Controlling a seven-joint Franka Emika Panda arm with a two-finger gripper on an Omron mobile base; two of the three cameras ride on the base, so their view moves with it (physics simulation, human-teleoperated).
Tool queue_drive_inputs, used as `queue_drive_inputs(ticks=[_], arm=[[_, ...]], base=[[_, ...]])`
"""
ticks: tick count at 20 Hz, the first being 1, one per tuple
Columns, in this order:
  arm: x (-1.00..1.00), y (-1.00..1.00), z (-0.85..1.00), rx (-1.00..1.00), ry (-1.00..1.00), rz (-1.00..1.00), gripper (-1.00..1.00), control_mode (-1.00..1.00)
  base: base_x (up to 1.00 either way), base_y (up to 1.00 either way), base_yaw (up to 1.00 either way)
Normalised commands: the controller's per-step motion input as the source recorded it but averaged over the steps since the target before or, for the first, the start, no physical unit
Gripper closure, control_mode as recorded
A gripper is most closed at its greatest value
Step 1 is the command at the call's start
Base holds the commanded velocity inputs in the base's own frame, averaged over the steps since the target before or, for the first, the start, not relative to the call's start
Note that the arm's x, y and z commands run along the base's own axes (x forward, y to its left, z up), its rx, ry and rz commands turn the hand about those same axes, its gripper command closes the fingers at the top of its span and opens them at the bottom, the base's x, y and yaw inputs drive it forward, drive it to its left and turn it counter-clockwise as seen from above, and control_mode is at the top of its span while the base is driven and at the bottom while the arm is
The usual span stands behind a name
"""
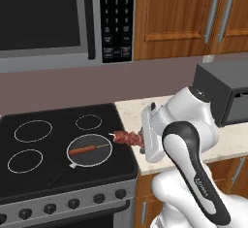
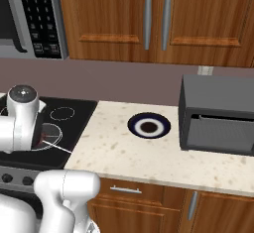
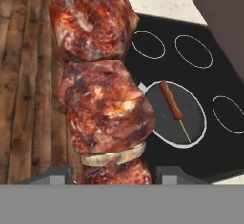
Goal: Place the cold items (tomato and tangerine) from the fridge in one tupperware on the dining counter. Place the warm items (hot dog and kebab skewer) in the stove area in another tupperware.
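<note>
1. The stove area takes up the left of the left base view: a black burner top with ringed burners, knobs along the silver front, wood cabinets above and a pale speckled counter to its right.
2. A microwave hangs over the burners, and a dark toaster oven stands on the counter to the right.
3. The white arm rises at the lower right of the left base view and bends toward the stove's right edge.
4. A dark pan sits on the front right burner, its handle pointing to the front left.
5. A dark blue plate with a white ring lies on the counter between stove and toaster oven.
6. The gripper is at the stove's right edge, above the burner top. Its jaws are clamped on the kebab skewer, partly closed around the meat.
7. The kebab skewer lies between the finger tips in the hand view, chunks of browned meat with a pale onion slice near the fingers. From the left base view it sticks out leftward from the gripper, just beside the pan's right rim.
8. The hot dog lies in the pan, apart from the gripper, with a thin stick reaching toward the right.
</note>
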Motion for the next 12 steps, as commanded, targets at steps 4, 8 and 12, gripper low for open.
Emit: queue_drive_inputs(ticks=[4,8,12], arm=[[-0.34,0.0,0.0,0.0,-0.03,0.0,1.0,1.0],[0.0,0.0,0.0,0.0,0.0,0.0,1.0,1.0],[0.0,0.0,0.0,0.0,0.0,0.0,1.0,1.0]], base=[[-0.1,0.02,0.0],[-0.45,0.52,0.03],[-0.59,0.86,0.2]])
